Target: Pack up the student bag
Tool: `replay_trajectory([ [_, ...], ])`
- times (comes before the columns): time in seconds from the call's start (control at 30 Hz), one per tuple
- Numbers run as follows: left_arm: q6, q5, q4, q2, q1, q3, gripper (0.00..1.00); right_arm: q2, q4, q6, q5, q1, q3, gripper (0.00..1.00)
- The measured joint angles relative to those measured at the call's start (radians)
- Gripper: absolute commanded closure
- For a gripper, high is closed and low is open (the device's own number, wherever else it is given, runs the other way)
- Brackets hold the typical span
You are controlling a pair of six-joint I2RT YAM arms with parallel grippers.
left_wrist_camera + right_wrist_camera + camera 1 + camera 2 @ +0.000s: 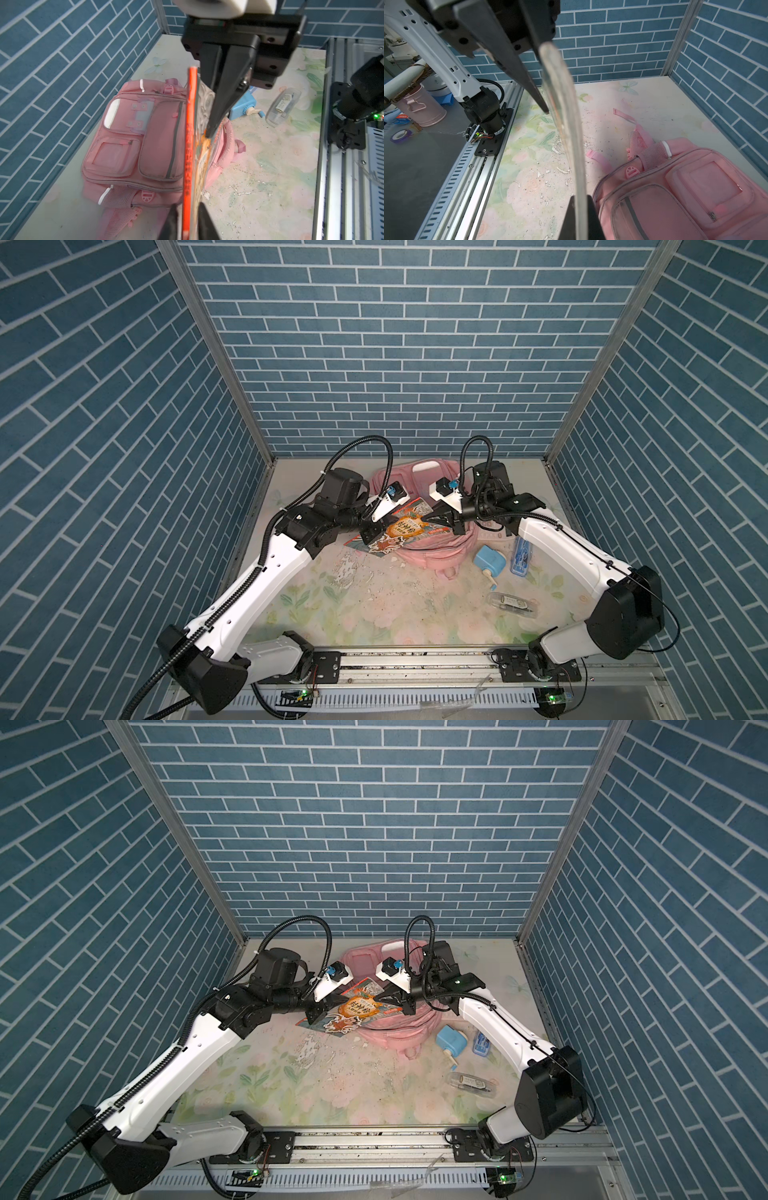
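The student bag [432, 552] [390, 1032] is a pink backpack lying flat at the back of the table, pockets up [135, 145] [685, 197]. A book [399, 526] [353, 1009] with a red spine and an orange picture cover is held in the air over the bag's left edge. My right gripper [426, 517] [581, 197] is shut on the book's right edge. My left gripper [372, 533] [188, 207] straddles the book's left end, open, with a thin gap showing between one finger [173, 220] and the red spine [190, 135].
Right of the bag lie a blue sharpener with a crank [490, 563], a blue case [521, 558] and a clear pencil box [513, 605]. Blue brick walls close in the back and both sides. A metal rail [415, 659] runs along the front edge.
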Motion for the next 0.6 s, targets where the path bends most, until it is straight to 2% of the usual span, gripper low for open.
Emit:
replay_trajectory([
  [0.03,-0.014,-0.024,0.027,-0.005,0.002,-0.002,0.14,-0.014,0.012,0.02,-0.001,-0.003,-0.022,1.0],
  [0.13,-0.074,-0.086,0.116,-0.041,0.031,-0.028,0.14,-0.078,0.084,0.111,-0.003,-0.035,-0.116,1.0],
  [0.3,-0.199,-0.166,0.232,-0.076,0.129,-0.044,0.14,-0.233,0.249,0.381,0.054,-0.134,-0.302,1.0],
  [0.47,-0.303,-0.221,0.321,-0.063,0.151,-0.08,0.14,-0.365,0.302,0.645,0.242,-0.238,-0.359,1.0],
  [0.6,-0.351,-0.221,0.401,-0.032,0.121,-0.187,0.14,-0.484,0.305,0.815,0.47,-0.278,-0.383,1.0],
])
